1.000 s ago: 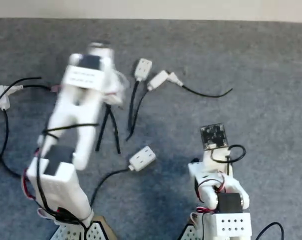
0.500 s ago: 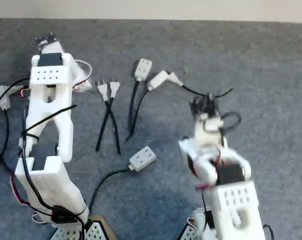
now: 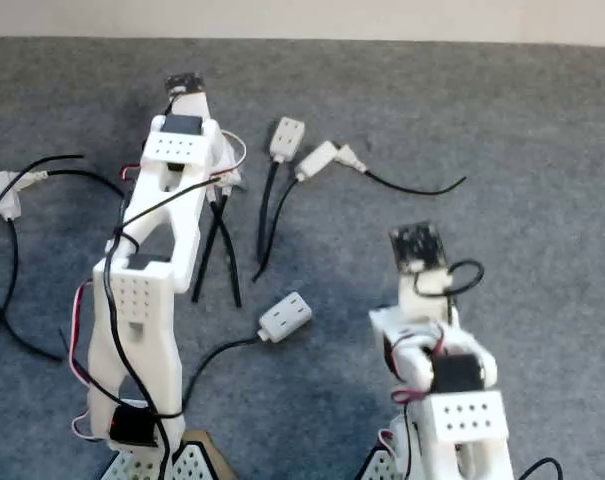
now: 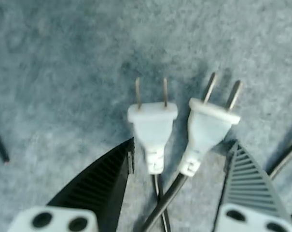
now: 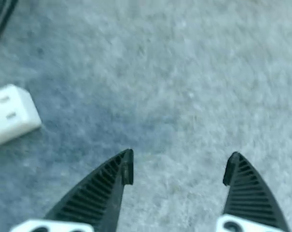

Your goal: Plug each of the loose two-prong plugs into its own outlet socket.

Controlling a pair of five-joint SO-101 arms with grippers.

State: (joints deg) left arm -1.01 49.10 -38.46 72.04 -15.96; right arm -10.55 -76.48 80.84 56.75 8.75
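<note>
Resting on the grey carpet [image 3: 542, 130], my left claw [image 4: 180, 154] stands wide apart, with its two black fingers [image 4: 112, 179] on either side of the two loose plugs and touching neither. The first plug [image 4: 152, 123] lies just beside one finger. The second plug [image 4: 211, 123] lies close beside the first, slightly tilted, and their black cords cross between my fingers. All four prongs point away from my wrist. Seen from above, my left arm [image 3: 172, 200] stretches toward eleven o'clock on the table and covers both plug heads. The two cords [image 3: 217, 255] run out from under it toward six o'clock.

My right claw [image 5: 179, 168] is also apart and grips nothing, with bare carpet between its tips. My right arm [image 3: 432, 340] sits at five o'clock on the table. The near socket [image 3: 285, 316], a white block, lies at nine o'clock from that arm, close to the claw but apart from it.

Two more white sockets lie around twelve o'clock. The upright socket [image 3: 287, 137] is one, and the tilted socket [image 3: 317, 160] sits at its four o'clock. The tilted one has a white third plug [image 3: 349, 157] at its end, with a cord trailing toward three o'clock. The edge socket [image 3: 4, 192] lies at nine o'clock among black cords.
</note>
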